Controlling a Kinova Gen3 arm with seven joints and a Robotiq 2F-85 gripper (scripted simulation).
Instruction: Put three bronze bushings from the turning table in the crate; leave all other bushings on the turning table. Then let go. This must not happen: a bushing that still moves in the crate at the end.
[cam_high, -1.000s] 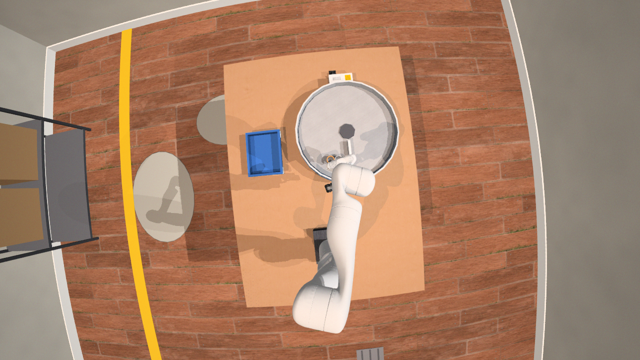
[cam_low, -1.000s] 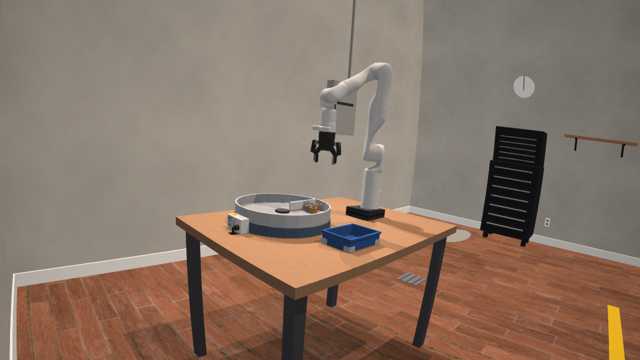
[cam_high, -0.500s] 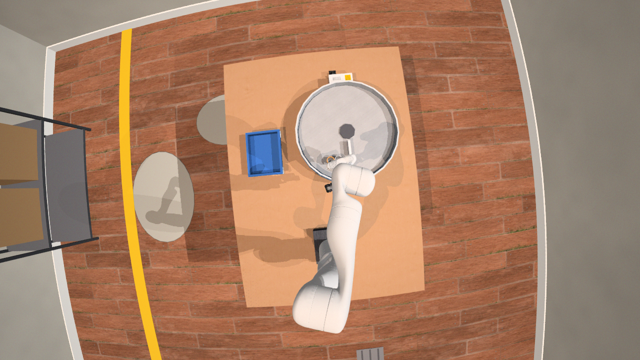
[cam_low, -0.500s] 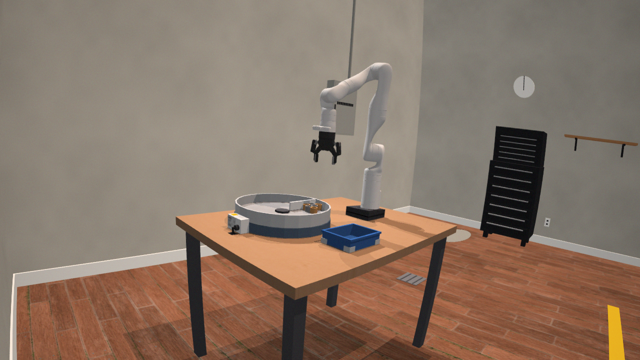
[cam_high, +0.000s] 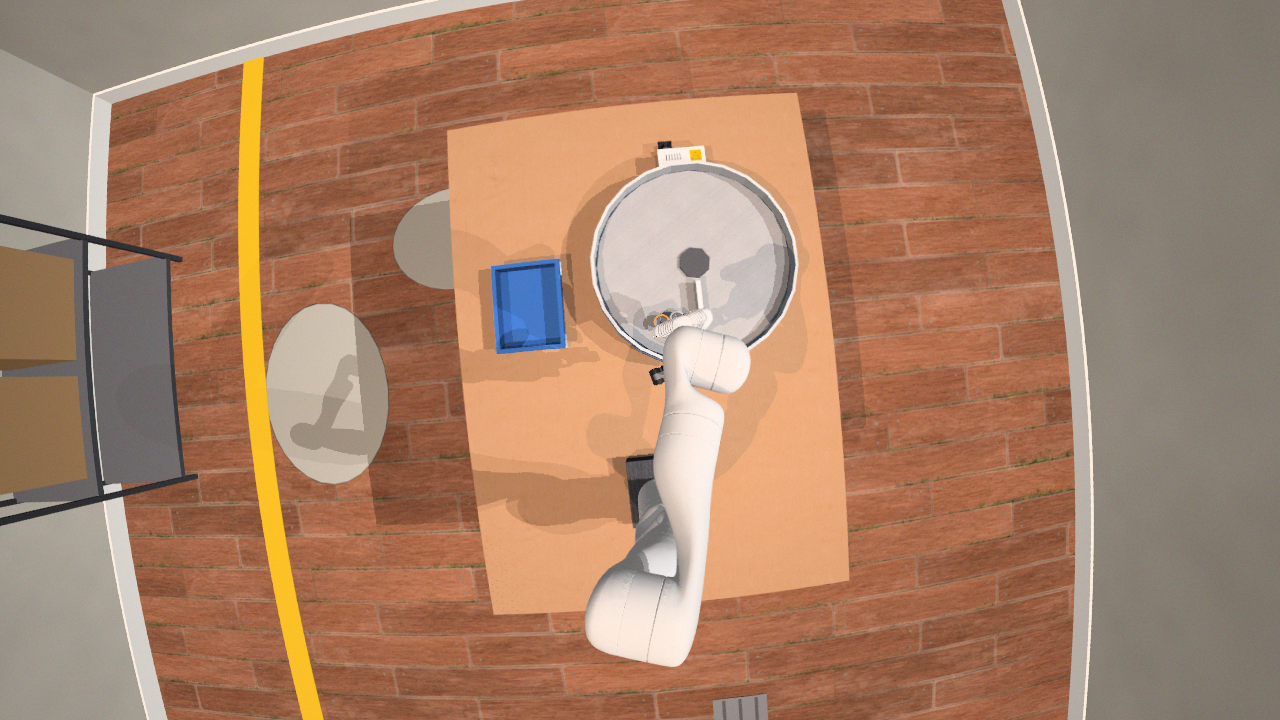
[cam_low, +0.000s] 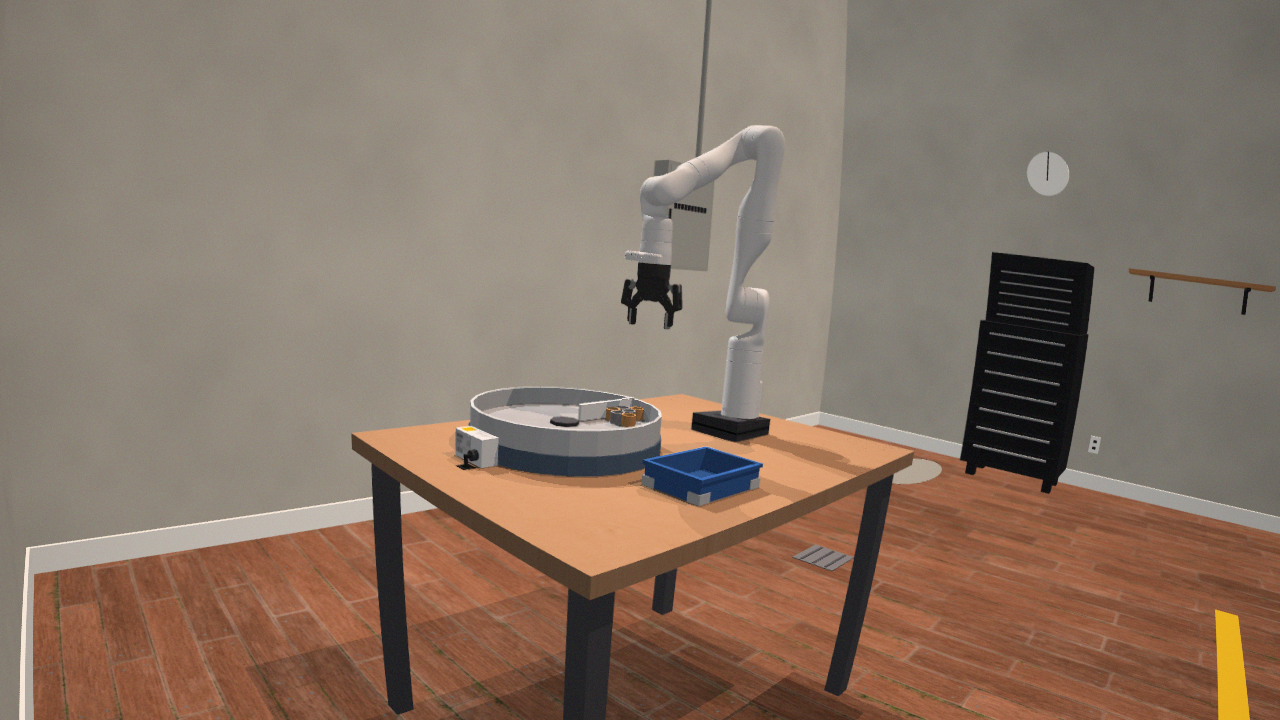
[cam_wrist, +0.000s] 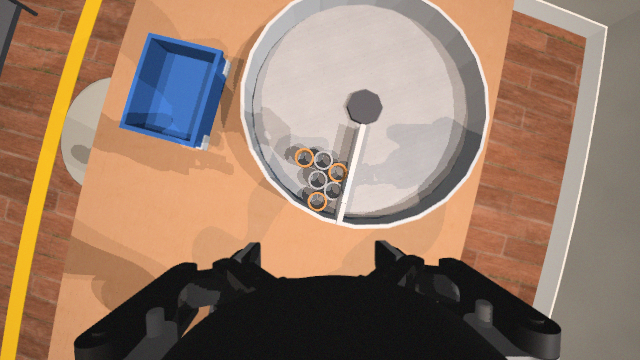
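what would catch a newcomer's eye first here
Probably the white arm's open black gripper, hanging empty high above the round grey turning table. Next, the tight cluster of bronze and grey bushings against the white divider, and the bright blue crate beside the turning table.

I count three bronze ring-shaped bushings (cam_wrist: 304, 157) and three grey metal ring-shaped bushings (cam_wrist: 323, 160) on the round grey turning table (cam_wrist: 400, 60). One blue rectangular plastic crate (cam_wrist: 150, 75) sits beside it.
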